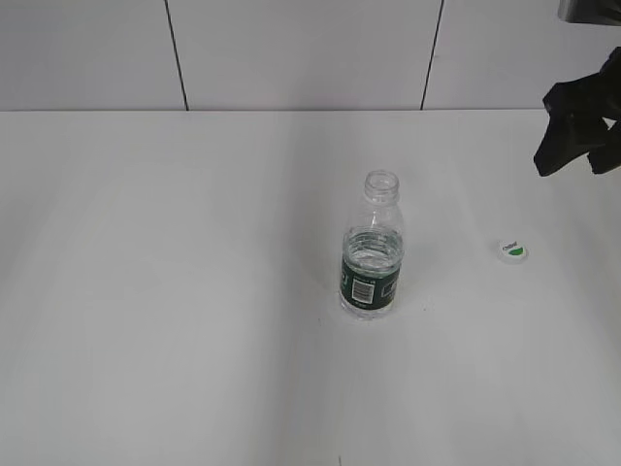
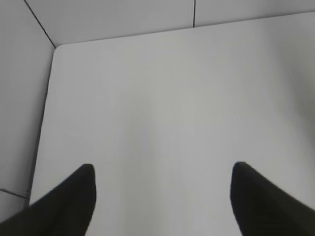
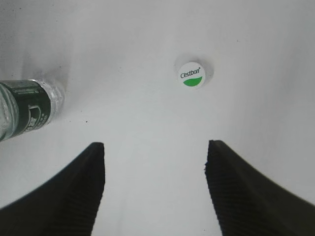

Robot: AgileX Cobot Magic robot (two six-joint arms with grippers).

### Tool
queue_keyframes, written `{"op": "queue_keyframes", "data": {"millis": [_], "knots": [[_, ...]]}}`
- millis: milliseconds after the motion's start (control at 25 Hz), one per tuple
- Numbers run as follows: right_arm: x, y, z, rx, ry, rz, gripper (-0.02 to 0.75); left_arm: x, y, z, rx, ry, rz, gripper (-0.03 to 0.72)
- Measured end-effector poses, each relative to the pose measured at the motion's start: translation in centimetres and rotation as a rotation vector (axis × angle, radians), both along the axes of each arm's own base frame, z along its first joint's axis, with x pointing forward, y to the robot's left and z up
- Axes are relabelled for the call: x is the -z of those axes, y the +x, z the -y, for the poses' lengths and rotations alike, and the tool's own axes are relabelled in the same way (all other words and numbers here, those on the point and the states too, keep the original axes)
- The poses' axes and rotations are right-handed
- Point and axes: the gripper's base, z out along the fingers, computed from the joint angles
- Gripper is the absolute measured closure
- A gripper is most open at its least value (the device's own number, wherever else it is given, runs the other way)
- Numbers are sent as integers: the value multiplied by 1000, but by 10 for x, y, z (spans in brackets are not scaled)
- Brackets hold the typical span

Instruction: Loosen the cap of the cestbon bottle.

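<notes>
The cestbon bottle (image 1: 372, 250) stands upright near the middle of the white table, its neck open with no cap on it. It also shows at the left edge of the right wrist view (image 3: 27, 105). The cap (image 1: 512, 251) lies on the table to the bottle's right, green patch up; it also shows in the right wrist view (image 3: 191, 75). My right gripper (image 3: 155, 147) is open and empty, held above the table short of the cap; it shows at the upper right of the exterior view (image 1: 579, 160). My left gripper (image 2: 162, 169) is open and empty over bare table; it is out of the exterior view.
The white table (image 1: 194, 291) meets a tiled wall at the back (image 1: 291, 49). The left wrist view shows the table's far left corner (image 2: 56, 47) and edge.
</notes>
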Motion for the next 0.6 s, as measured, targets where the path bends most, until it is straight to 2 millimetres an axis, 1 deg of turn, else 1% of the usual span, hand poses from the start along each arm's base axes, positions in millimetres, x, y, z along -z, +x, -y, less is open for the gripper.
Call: {"op": "queue_keyframes", "data": {"millis": [80, 240, 400, 600], "knots": [[0, 0, 0, 0, 0, 2, 246, 1, -16, -3, -9, 13, 33, 178], [0, 1, 0, 1, 0, 10, 246, 17, -49, -6, -13, 20, 108, 178], [0, 1, 0, 2, 0, 14, 246, 45, -72, -7, -11, 19, 151, 178], [-1, 2, 0, 3, 1, 20, 246, 80, -94, -6, 10, -8, 245, 179]]}}
